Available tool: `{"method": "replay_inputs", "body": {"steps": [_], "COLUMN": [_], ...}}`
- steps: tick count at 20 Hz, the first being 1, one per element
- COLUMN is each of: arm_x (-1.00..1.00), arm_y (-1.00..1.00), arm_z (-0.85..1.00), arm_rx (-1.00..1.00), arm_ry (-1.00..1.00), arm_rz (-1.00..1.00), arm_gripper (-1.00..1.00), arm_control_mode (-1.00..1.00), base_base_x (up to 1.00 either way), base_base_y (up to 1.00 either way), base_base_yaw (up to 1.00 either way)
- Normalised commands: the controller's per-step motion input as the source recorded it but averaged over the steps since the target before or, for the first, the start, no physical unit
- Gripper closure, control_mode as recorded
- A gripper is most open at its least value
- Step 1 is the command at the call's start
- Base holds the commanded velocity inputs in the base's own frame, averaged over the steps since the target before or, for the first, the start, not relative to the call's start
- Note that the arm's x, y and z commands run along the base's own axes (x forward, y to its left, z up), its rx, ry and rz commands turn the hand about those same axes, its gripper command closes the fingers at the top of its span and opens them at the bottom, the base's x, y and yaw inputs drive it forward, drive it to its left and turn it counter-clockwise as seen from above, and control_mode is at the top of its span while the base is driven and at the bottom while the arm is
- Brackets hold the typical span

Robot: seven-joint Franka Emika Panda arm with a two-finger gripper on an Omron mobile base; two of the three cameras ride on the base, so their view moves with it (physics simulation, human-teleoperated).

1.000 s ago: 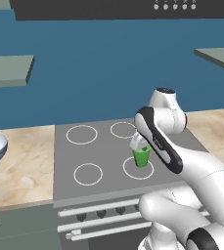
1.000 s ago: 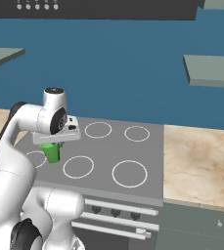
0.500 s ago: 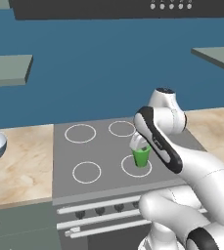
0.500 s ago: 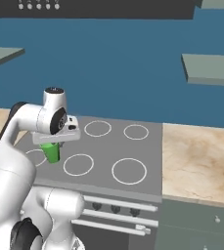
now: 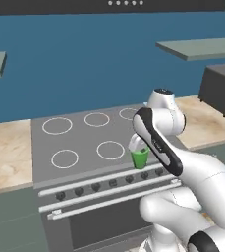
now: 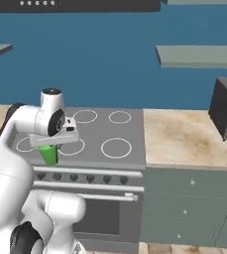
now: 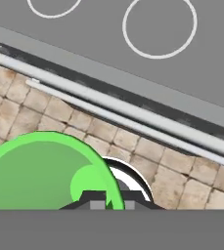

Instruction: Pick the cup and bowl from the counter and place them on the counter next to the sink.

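Blue wall backs the kitchen in the left base view, with a dark hood along the top and a grey-green shelf (image 5: 197, 47) at upper right. Below runs the beige worktop (image 5: 6, 152), broken by the grey stovetop (image 5: 84, 142) with its white ring burners. A dark box-like appliance (image 5: 221, 88) stands on the worktop at far right. The white arm (image 5: 168, 142) bends over the stove's front right corner, and the fingers (image 5: 137, 147) are closed on the rim of the green cup (image 5: 140, 158), which hangs upright in the air just over the front edge of the stove, above the row of knobs.

Seen from the right base view, the same worktop (image 6: 184, 141) stretches to the right of the stovetop (image 6: 110, 136), over grey-green cabinets (image 6: 184, 203). The appliance (image 6: 226, 111) sits at the right edge. The cup (image 6: 48, 154) hangs below the hand at the stove's front left, its lower part in front of the knob panel; the fingers (image 6: 50, 144) grip its top.

Tiled brown floor (image 7: 147, 151) shows in the hand view, beneath the oven handle bar (image 7: 108, 105) and the grey stovetop (image 7: 103, 44) with two white rings. The cup (image 7: 40, 171) lies at lower left, looked into from above, with one dark fingertip (image 7: 96, 201) inside its rim.
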Motion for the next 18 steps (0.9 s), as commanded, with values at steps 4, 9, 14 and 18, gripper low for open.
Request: {"method": "replay_inputs", "body": {"steps": [4, 9, 14, 18], "arm_x": [0.00, 0.00, 0.00, 0.00], "arm_y": [0.00, 0.00, 0.00, 0.00], "arm_z": [0.00, 0.00, 0.00, 0.00], "arm_rx": [0.00, 0.00, 0.00, 0.00], "arm_ry": [0.00, 0.00, 0.00, 0.00], "arm_rz": [0.00, 0.00, 0.00, 0.00], "arm_gripper": [1.00, 1.00, 1.00, 1.00], "arm_control_mode": [1.00, 1.00, 1.00, 1.00], "base_base_x": [-0.01, 0.00, 0.00, 0.00], "base_base_y": [-0.19, -0.26, -0.30, -0.31], "base_base_yaw": [-0.64, -0.73, -0.76, -0.79]}}
